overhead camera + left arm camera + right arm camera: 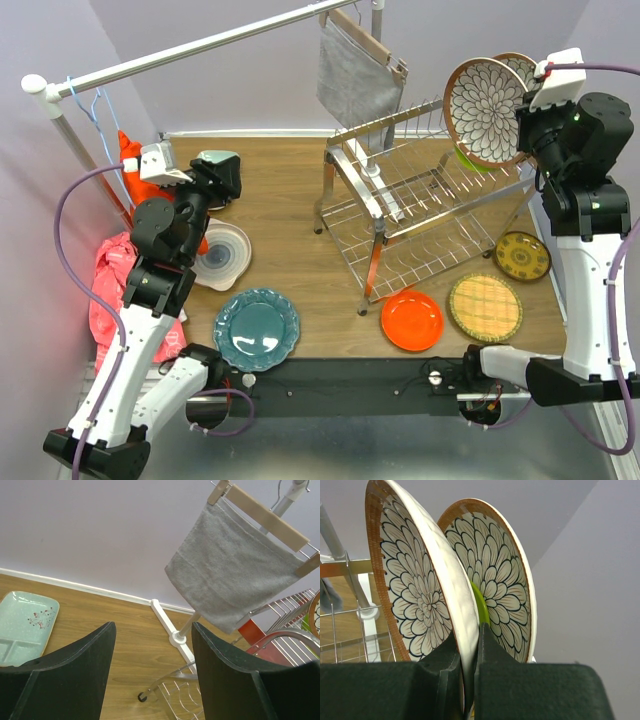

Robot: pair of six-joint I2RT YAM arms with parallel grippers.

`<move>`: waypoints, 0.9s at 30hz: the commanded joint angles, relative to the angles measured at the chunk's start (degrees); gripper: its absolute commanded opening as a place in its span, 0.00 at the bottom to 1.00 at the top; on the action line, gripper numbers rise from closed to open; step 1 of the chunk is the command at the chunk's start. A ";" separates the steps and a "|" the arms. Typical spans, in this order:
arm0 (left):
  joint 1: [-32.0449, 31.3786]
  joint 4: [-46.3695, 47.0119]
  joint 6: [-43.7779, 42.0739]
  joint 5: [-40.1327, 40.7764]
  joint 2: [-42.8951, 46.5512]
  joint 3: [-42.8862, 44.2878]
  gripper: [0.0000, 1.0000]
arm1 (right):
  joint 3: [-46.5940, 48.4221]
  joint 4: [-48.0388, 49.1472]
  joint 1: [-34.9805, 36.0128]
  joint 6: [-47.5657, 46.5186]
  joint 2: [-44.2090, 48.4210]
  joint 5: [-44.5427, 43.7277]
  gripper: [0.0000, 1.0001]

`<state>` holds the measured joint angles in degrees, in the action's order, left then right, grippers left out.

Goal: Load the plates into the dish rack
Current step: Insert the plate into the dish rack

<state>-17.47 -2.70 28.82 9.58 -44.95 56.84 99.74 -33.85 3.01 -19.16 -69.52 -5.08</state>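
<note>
My right gripper [469, 635] is shut on the rim of a brown-rimmed white floral plate [415, 595], held on edge above the right end of the dish rack [420, 205]. Just behind it stand a second floral plate [502, 580] and a lime green plate [481, 607]; the held plate [485, 110] also shows from above. On the table lie a teal plate [256, 329], an orange plate [411, 320], a yellow woven plate [485, 307], a dark-yellow patterned plate [522, 256] and a white-grey swirl plate [222, 255]. My left gripper [152, 630] hangs open and empty over the table's left side.
A grey cloth [235, 570] hangs from a wooden hanger on the white rail [200, 45], behind the rack. A pale green divided tray [25, 622] lies at the far left. Red and pink items [115, 290] sit beside the left arm.
</note>
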 commanded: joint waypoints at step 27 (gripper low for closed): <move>1.04 2.17 0.45 -2.11 -1.28 0.29 0.71 | -4.38 10.99 -0.28 1.31 5.44 -3.97 0.00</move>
<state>-16.88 -2.20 28.97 8.38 -46.15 56.84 95.15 -29.98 3.01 -17.91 -65.98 -5.61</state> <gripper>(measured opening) 0.708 0.139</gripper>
